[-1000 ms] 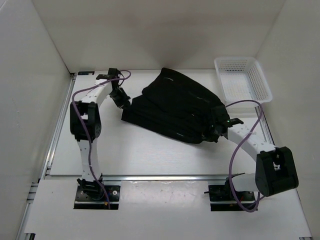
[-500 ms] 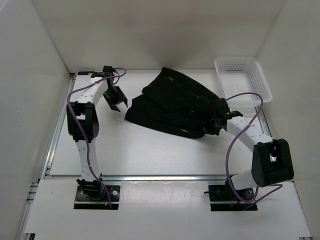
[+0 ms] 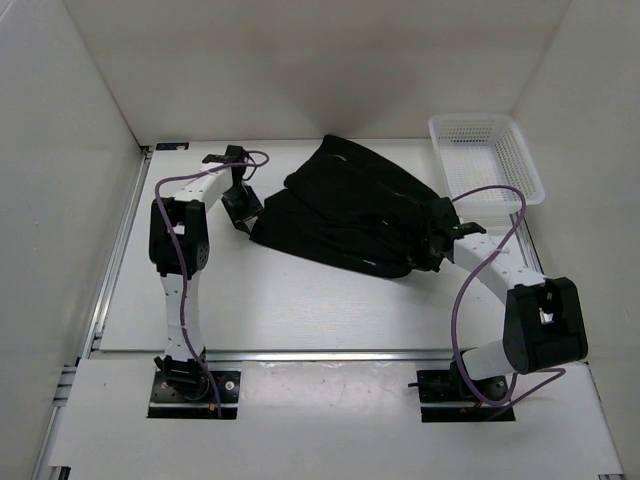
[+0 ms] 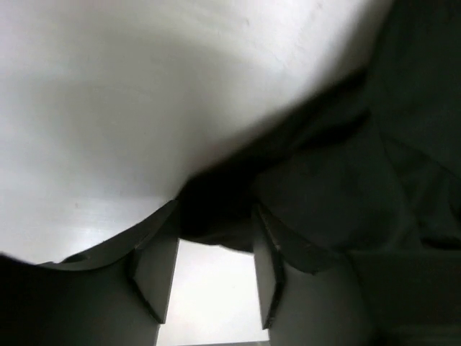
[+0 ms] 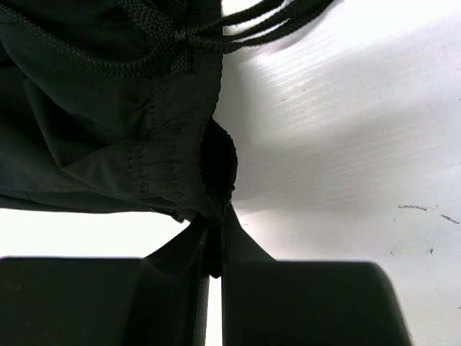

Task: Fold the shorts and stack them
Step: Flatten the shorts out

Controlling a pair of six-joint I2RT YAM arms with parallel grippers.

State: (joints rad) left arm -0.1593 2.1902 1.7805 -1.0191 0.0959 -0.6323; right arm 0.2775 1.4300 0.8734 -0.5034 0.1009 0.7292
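The shorts (image 3: 350, 215) lie bunched toward the far edge of the surface (image 3: 300, 300). Your right gripper (image 3: 435, 250) has its jaws clamped on their right end. The left gripper (image 3: 240, 205) has its jaws apart at their left edge, so slide fully over the fabric before closing.

Both arms were white links with bulky black joint housings: left arm (image 3: 177, 305), right arm (image 3: 490, 268). A thin purple cable (image 3: 458, 320) looped off each, running back from the fingers to black base plates (image 3: 195, 388). Left fingers (image 4: 155, 267) were dark grey, flat-faced blocks. Right fingers (image 5: 245, 245) were black, tapering to thin tips.
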